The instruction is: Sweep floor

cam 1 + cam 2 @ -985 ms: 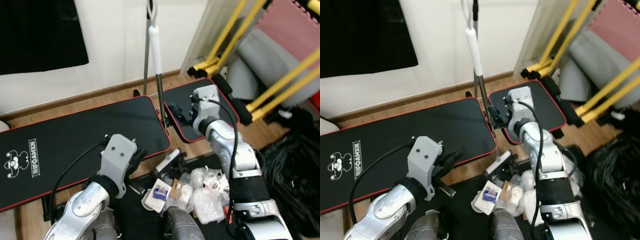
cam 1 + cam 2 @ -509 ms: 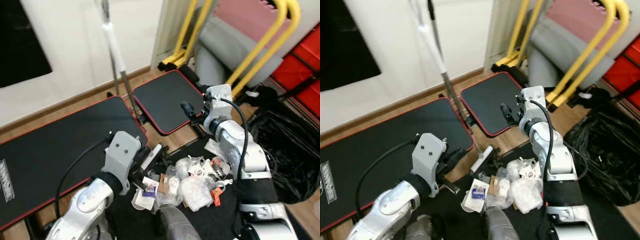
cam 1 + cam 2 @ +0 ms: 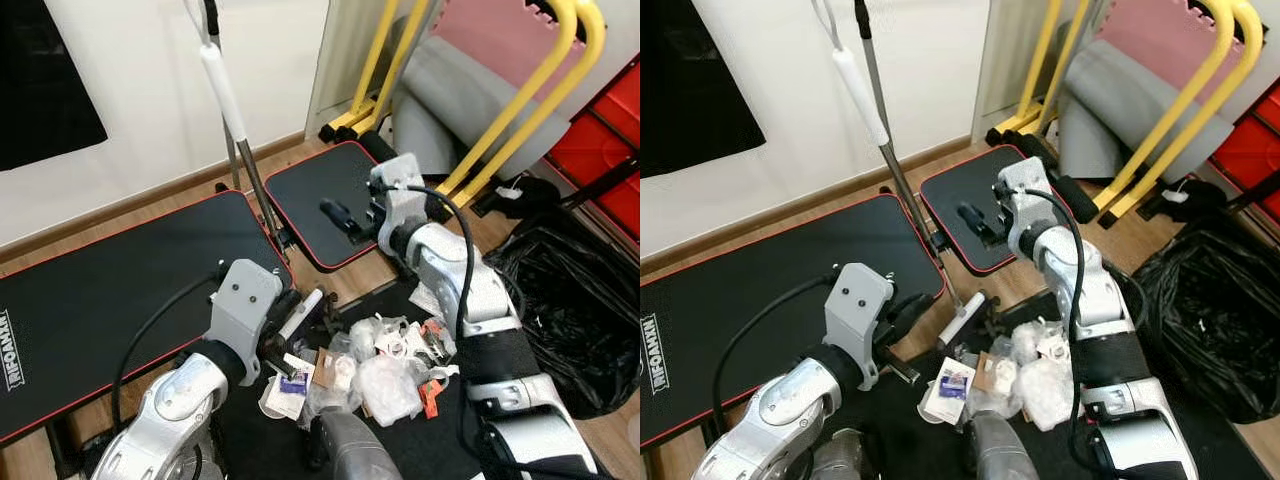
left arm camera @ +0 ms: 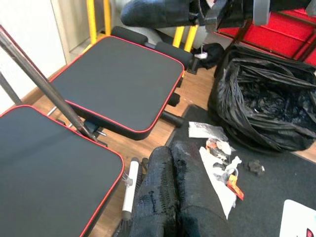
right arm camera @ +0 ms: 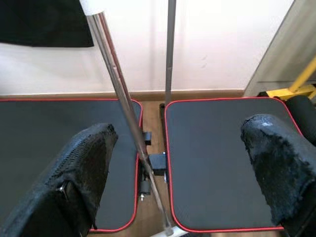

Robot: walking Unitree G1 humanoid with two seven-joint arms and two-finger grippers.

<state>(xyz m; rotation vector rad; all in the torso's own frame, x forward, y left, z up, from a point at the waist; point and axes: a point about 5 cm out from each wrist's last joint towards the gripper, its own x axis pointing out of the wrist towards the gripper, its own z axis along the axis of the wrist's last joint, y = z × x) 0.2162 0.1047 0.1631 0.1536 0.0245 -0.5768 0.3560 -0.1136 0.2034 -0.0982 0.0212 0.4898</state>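
**Broom leaning between two black mats, trash piled in front**

The long broom with a silver metal pole and white grip (image 3: 885,150) is leaning up against the white wall (image 3: 920,70). Its pole is coming down into the gap between the big black mat with red edging (image 3: 770,270) and the smaller black mat with red edging (image 3: 975,215). Its white lower end is lying on the brown wooden floor (image 3: 1025,285), close to the pile of crumpled white wrappers and paper scraps (image 3: 1015,375).

The right gripper (image 3: 978,217) is hovering over the smaller mat, near the pole but not touching it. Its jaws are standing wide apart with nothing between them.

The left gripper (image 3: 295,310) is hanging low by the edge of the big mat, next to the trash pile. Its jaws are pressed together and are holding nothing.

A shiny black plastic bag (image 3: 1215,320) is sitting to the right. Yellow metal bars (image 3: 1170,110) and a grey padded roll (image 3: 1130,95) are crowding the corner behind it.
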